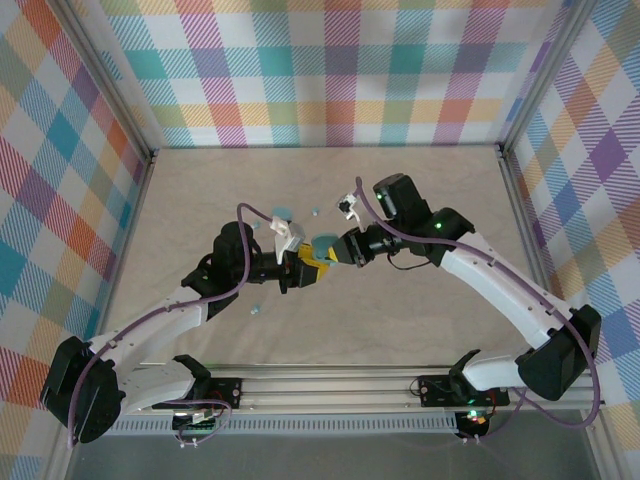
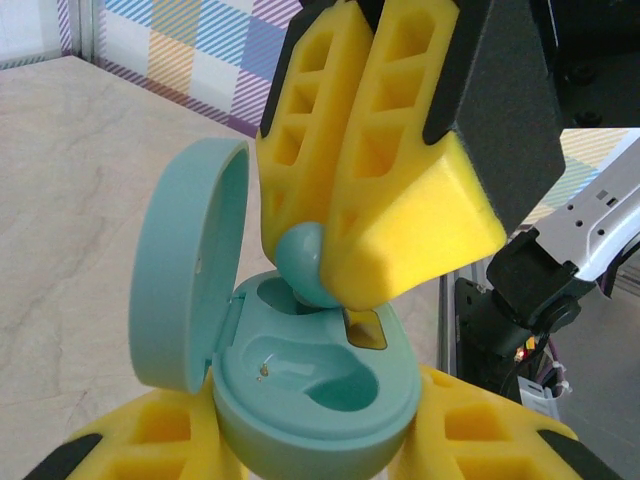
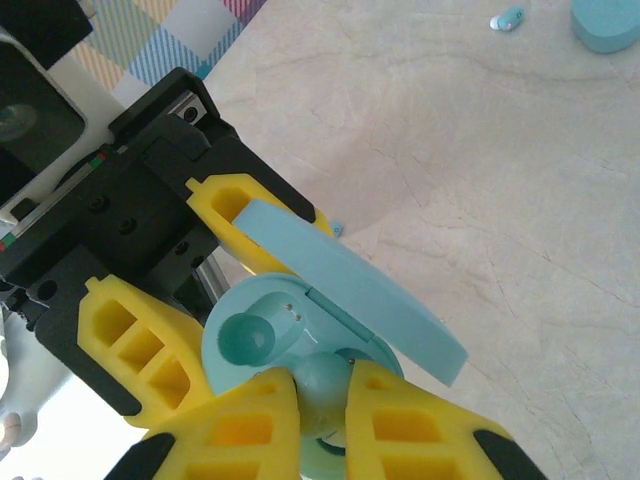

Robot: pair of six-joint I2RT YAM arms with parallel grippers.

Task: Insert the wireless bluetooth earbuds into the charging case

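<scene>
Left wrist view: the left pincer (image 2: 315,445) is clamped round the base of the open charging case (image 2: 320,385), whose lid (image 2: 185,275) stands hinged up. Just above the case, the right pincer (image 2: 335,265) pinches one earbud (image 2: 303,262), its lower end at the mouth of one socket. Well beyond the case, a loose earbud (image 3: 508,17) and a second case (image 3: 605,25) lie on the surface (image 3: 480,180).

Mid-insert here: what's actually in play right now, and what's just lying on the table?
In play: open charging case in left gripper; earbud pinched by right gripper, over the case's socket.
Lying about: second case; loose earbud beside it; another earbud near the left arm.
</scene>
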